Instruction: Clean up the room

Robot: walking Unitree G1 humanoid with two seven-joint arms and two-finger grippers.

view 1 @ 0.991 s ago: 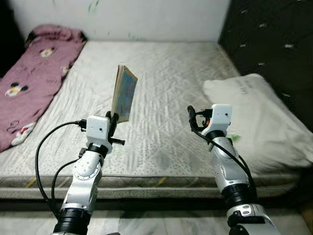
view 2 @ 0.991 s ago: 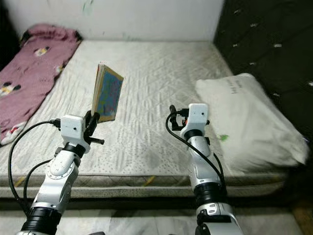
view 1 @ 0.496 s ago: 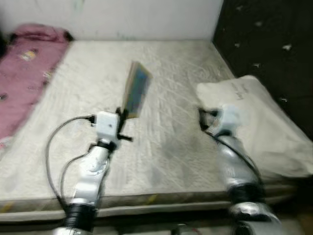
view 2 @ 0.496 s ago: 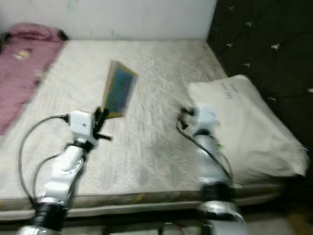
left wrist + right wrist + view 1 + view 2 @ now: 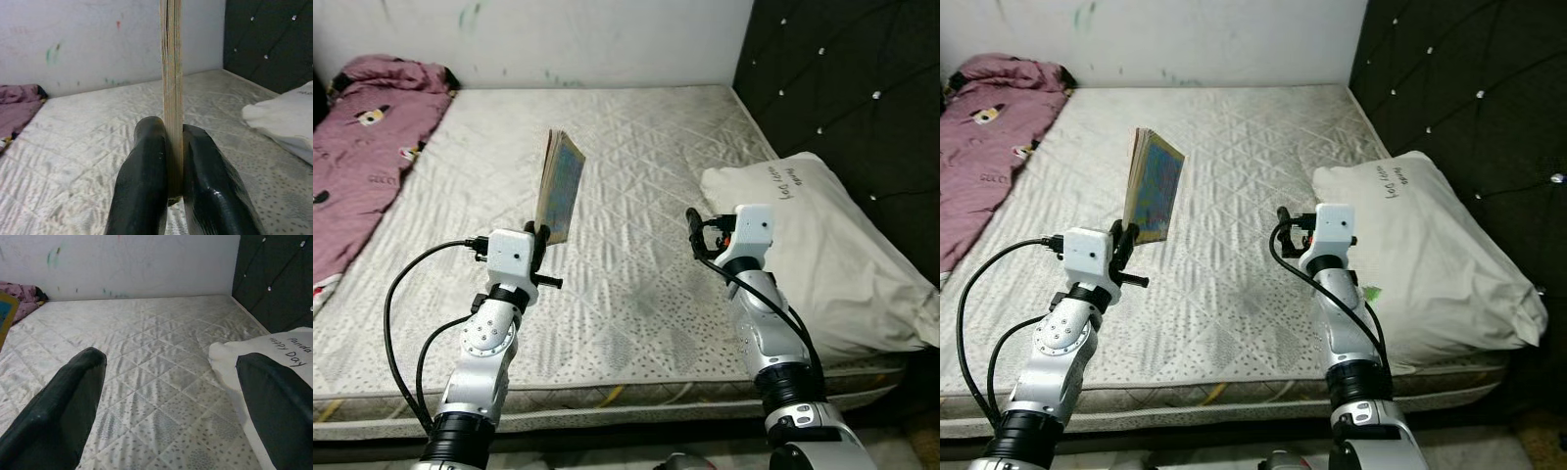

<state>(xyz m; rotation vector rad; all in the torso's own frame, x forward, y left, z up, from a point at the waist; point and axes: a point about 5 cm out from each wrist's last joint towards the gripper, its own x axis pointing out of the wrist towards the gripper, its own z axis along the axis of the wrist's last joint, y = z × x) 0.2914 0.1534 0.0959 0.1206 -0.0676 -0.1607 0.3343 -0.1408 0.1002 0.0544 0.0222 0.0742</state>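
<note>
Book upright above the mattress, clamped edge-on between the left gripper fingers, pink blanket at the mattress's left side, right gripper spread wide, empty, beside the white pillow.

The left hand has glossy, smooth black plastic fingers clamping a paper book with a shiny printed cover. The mattress is matt quilted cloth; the pillow and pink blanket are soft fabric.
</note>
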